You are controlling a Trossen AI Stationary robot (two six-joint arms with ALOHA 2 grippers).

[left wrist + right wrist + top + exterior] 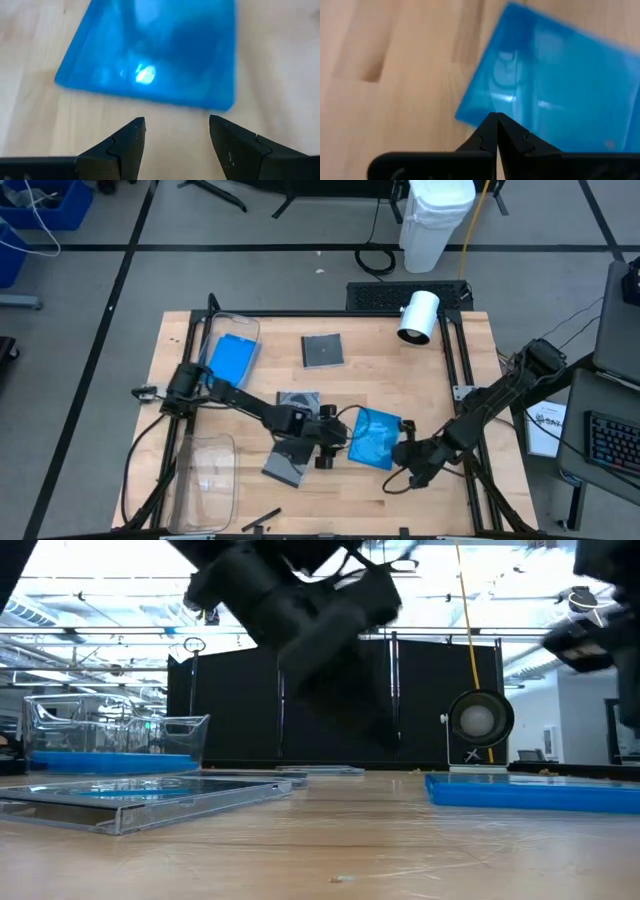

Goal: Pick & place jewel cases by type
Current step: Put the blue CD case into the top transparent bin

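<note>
A bright blue jewel case lies flat on the wooden table, right of centre. My left gripper stands open just to its left, and its fingers point at the case's near edge without touching it. My right gripper is shut and hovers at the case's right side. In the low view it sits well above the case. Grey jewel cases lie flat at the far middle, the centre and near the front. Another blue case lies in a clear bin.
A clear bin stands at the far left of the table. A second clear bin stands at the near left. A white cylinder lies at the far right. A dark frame borders the table's edges.
</note>
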